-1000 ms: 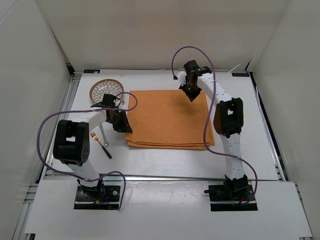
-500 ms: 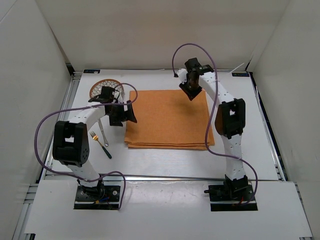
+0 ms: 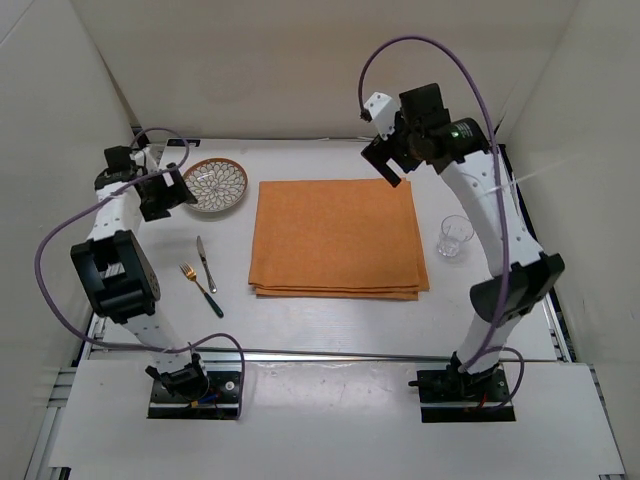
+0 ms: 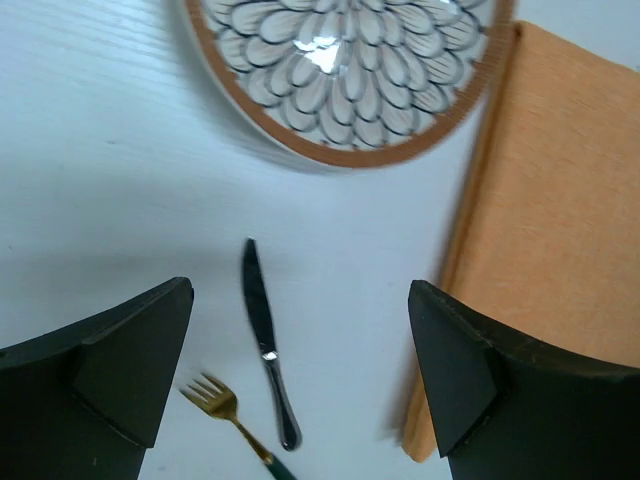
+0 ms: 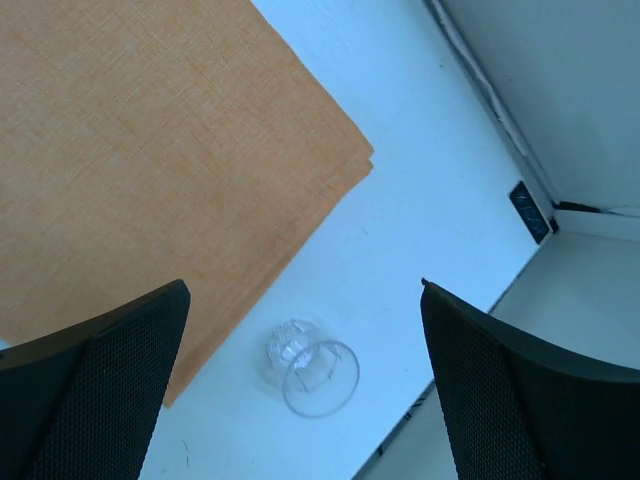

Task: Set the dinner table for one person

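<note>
An orange placemat (image 3: 338,238) lies flat in the middle of the white dinner table (image 3: 330,320). A patterned plate (image 3: 215,185) with a brown rim sits at the back left. My left gripper (image 3: 162,192) hovers just left of the plate, open and empty. In the left wrist view the plate (image 4: 350,70), a knife (image 4: 268,345) and a gold fork (image 4: 225,410) lie below the open left gripper (image 4: 300,285). My right gripper (image 3: 387,163) hangs open and empty above the placemat's far right corner. A clear glass (image 5: 310,370) stands below the right gripper (image 5: 305,290).
The knife (image 3: 205,263) and fork (image 3: 200,288) lie side by side left of the placemat. The glass (image 3: 455,237) stands just off the placemat's right edge. White walls close in the table on three sides. Purple cables loop from both arms.
Both grippers opened and left the placemat. The left arm swung back and left to beside the plate. The right arm rose and pulled back right, uncovering the glass.
</note>
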You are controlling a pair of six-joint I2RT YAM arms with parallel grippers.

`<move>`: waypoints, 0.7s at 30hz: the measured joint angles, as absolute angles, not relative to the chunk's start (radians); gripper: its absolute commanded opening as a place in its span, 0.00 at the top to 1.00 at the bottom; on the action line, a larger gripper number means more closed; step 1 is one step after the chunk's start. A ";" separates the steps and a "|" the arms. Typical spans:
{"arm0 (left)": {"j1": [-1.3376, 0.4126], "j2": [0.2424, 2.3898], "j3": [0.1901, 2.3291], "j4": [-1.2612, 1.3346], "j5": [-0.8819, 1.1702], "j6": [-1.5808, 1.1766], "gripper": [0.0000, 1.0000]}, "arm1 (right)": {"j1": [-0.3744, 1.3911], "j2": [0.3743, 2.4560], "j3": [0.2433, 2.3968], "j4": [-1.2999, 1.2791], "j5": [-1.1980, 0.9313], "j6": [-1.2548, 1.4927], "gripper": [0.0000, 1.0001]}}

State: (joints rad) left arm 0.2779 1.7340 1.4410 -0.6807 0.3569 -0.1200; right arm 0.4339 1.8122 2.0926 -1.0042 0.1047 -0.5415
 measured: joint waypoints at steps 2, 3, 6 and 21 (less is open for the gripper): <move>0.332 1.816 1.481 -0.689 0.398 -0.109 0.00 | 0.448 1.747 2.080 -1.019 0.115 -0.542 0.00; 0.350 1.860 1.497 -0.688 0.419 -0.104 0.00 | 0.451 1.718 2.067 -1.026 0.124 -0.543 0.00; 0.374 1.983 1.554 -0.703 0.481 -0.096 0.01 | 0.453 1.643 2.019 -1.061 0.154 -0.543 0.00; 0.371 2.299 1.869 -0.688 0.521 -0.154 0.13 | 0.454 1.547 1.887 -1.177 0.270 -0.517 0.00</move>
